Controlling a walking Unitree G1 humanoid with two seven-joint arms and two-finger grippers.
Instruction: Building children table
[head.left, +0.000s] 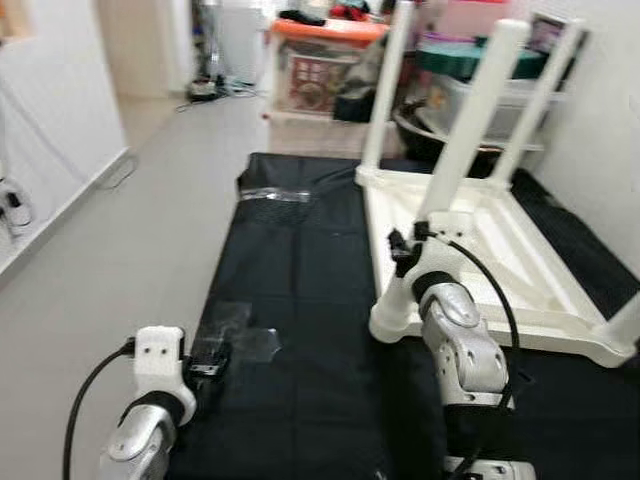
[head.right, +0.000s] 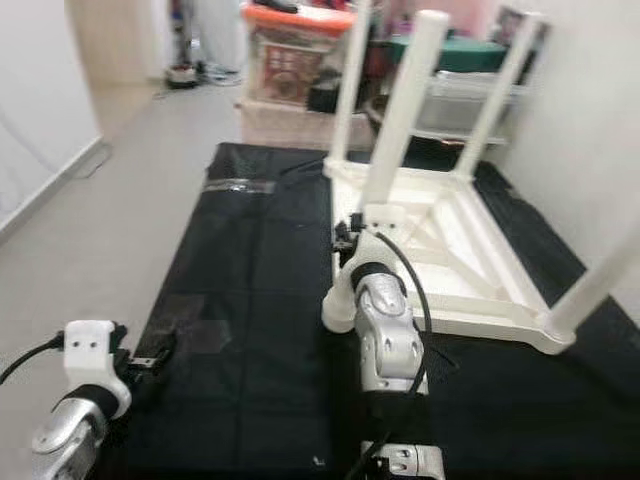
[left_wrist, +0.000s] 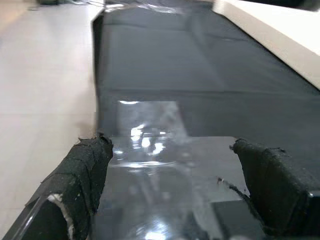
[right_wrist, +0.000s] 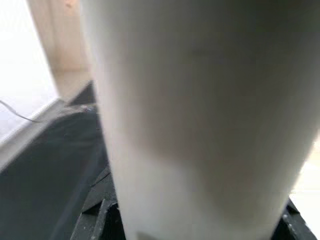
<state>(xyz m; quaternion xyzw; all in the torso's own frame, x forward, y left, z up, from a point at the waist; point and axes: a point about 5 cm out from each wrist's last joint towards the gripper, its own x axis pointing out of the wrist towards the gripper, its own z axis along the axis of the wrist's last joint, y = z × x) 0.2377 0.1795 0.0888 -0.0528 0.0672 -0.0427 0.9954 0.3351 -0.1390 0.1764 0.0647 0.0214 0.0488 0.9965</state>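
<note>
1. black mat (head.left: 300, 330) spread over a table top above the pale tiled floor (head.left: 130, 230), with shiny clear tape patches (head.left: 240, 335) stuck on it
2. orange-lidded storage bin (head.left: 318, 62) at the back
3. white wall (head.left: 50, 100) along the left

My arms are silver metal with black joint bands and white wrist housings. A black cable (head.left: 90, 395) loops off my left wrist (head.left: 160, 365); another (head.left: 495, 300) arcs from my right wrist (head.left: 440, 235). My left fingers (left_wrist: 82, 167) wear frayed black padding.

White table (head.left: 520, 270), white legs (head.left: 470, 130); black mat (head.left: 300, 300); grey floor (head.left: 130, 250); black fingers (left_wrist: 85, 170).
</note>
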